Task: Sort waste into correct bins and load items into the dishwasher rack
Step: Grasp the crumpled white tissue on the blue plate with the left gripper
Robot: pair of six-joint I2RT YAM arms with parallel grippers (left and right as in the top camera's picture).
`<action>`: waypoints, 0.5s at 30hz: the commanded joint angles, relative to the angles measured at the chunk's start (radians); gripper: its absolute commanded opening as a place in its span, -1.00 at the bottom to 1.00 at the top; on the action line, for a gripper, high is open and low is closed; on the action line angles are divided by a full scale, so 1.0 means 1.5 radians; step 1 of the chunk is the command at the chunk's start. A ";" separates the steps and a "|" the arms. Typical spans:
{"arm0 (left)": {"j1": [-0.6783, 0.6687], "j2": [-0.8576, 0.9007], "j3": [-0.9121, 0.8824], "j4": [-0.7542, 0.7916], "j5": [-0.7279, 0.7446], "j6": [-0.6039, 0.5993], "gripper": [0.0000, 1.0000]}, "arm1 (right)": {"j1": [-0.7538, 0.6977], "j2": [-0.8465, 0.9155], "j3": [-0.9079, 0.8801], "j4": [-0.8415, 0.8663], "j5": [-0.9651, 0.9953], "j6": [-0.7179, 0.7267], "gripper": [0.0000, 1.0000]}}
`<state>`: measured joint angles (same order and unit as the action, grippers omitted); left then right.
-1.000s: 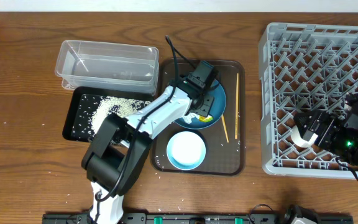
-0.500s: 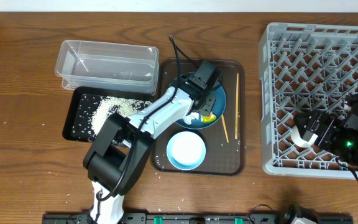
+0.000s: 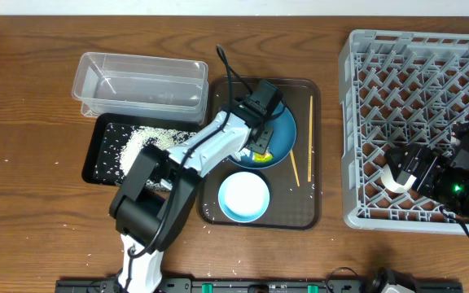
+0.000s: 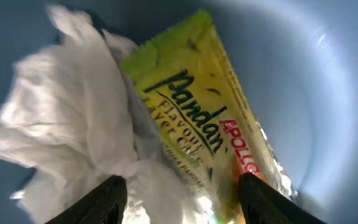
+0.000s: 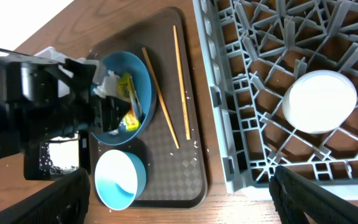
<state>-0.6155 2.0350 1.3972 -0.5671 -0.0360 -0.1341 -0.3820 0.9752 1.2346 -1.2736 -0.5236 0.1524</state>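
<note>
The round blue plate (image 3: 282, 130) sits on the brown serving tray and holds the crumpled white tissue (image 4: 73, 130) and the yellow-green snack wrapper (image 4: 197, 118). My left gripper (image 4: 182, 205) is open and low over the plate (image 4: 328, 81), with its fingers on either side of the tissue and wrapper. It also shows in the overhead view (image 3: 259, 148). My right gripper (image 3: 403, 169) is open and empty above the grey dishwasher rack (image 3: 430, 81). A white bowl (image 5: 319, 99) lies upside down in the rack. A blue-tinted bowl (image 3: 243, 196) stands on the tray. Two chopsticks (image 3: 310, 138) lie right of the plate.
The clear plastic tub (image 3: 141, 81) stands at the back left. The black tray (image 3: 104, 146) in front of it holds white rice (image 3: 149, 142). The brown serving tray (image 3: 300, 212) lies between the bins and the rack. A few rice grains are scattered on the table.
My left wrist has shifted slightly over the blue plate. The right arm has not moved.
</note>
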 commanded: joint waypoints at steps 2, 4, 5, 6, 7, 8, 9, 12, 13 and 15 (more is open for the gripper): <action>0.001 -0.008 0.007 -0.035 0.006 -0.009 0.20 | 0.006 0.000 0.008 -0.002 -0.003 0.005 0.82; 0.001 -0.039 0.014 -0.051 0.006 -0.009 0.20 | 0.006 0.000 0.008 -0.002 -0.003 0.005 0.82; 0.001 -0.058 0.015 -0.056 0.006 -0.009 0.21 | 0.006 0.000 0.008 -0.002 -0.003 0.005 0.82; 0.001 -0.080 0.015 -0.058 0.006 -0.009 0.21 | 0.006 0.000 0.008 -0.002 -0.003 0.005 0.82; 0.001 -0.097 0.015 -0.059 0.006 -0.008 0.21 | 0.006 0.000 0.008 -0.002 -0.003 0.005 0.82; 0.001 -0.112 0.015 -0.059 0.006 -0.008 0.21 | 0.006 0.000 0.008 -0.002 -0.003 0.005 0.82; 0.001 -0.125 0.015 -0.058 0.006 -0.008 0.20 | 0.006 0.000 0.008 -0.002 -0.003 0.005 0.82; 0.001 -0.146 0.015 -0.061 0.006 -0.008 0.19 | 0.006 0.000 0.008 -0.002 -0.003 0.005 0.82; 0.001 -0.146 0.015 -0.066 -0.003 -0.008 0.21 | 0.006 0.000 0.008 -0.002 -0.003 0.005 0.82; 0.004 -0.142 0.012 -0.076 -0.038 -0.008 0.21 | 0.006 0.000 0.008 -0.002 -0.003 0.005 0.82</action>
<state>-0.6159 1.8046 1.4124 -0.6609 -0.0380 -0.1345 -0.3820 0.9752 1.2346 -1.2751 -0.5236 0.1524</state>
